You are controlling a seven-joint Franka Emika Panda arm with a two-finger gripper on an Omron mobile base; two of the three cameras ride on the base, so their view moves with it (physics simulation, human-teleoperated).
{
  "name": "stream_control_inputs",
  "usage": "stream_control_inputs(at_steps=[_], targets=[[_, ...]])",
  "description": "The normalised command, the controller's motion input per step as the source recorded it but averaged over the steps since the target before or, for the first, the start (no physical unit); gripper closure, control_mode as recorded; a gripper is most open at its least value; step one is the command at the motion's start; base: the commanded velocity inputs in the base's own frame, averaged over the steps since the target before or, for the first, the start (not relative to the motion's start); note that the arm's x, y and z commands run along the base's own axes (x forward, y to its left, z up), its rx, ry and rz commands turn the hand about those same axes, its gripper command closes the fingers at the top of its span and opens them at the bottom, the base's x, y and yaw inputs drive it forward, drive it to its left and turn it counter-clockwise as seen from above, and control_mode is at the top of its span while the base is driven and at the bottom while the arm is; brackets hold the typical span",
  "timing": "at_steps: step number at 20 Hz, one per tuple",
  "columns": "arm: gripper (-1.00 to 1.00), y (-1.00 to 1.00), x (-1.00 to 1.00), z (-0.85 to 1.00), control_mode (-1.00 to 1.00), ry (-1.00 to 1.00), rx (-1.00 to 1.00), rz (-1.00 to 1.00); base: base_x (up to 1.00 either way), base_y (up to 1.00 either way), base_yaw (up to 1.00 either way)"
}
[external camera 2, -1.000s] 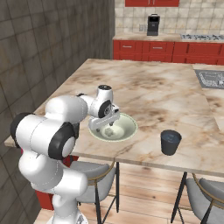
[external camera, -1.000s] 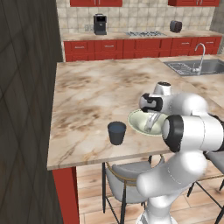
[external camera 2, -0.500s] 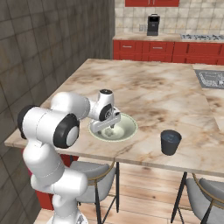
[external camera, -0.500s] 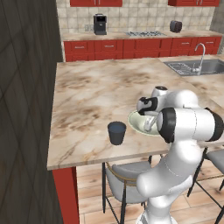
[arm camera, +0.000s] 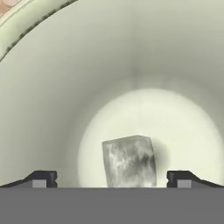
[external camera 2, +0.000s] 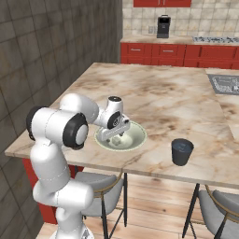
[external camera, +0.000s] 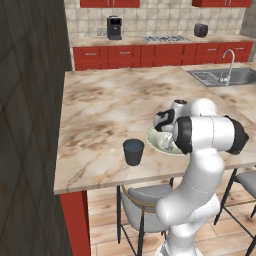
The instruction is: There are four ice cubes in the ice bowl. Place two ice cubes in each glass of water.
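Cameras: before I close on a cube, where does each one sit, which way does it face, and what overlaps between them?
Left base view: behind the arm on its left, looking forward and down over the island; the white arm rises at lower right, the gripper in the ice bowl.
Right base view: behind on the right; the arm rises at lower left.
Hand view: looks down into the bowl at one ice cube between the open fingertips.
Both base views share the bowl and counter; each shows one dark glass.
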Motion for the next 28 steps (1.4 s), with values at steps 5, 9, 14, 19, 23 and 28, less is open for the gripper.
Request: stream_control_inputs(at_steps=[5,9,14,19,23,28], targets=[[-1.0,-0.06,0.18,-0.2,-1.0,0.0,0.0,0.0,0.0,0.0,0.0],[-1.0,0.0,0.12,-0.28,-1.0,0.0,0.0,0.0,0.0,0.0,0.0],[-1.0,0.0,0.08,-0.25,-1.0,0.0,0.0,0.0,0.0,0.0,0.0],[-1.0,-0.04,0.05,-0.23,-1.0,0.0,0.0,0.0,0.0,0.0,0.0],[1.0,0.0,0.08,-0.26,-1.0,0.0,0.0,0.0,0.0,0.0,0.0],[1.0,-0.04,0.0,-0.3,-1.0,0.0,0.0,0.0,0.0,0.0,0.0]])
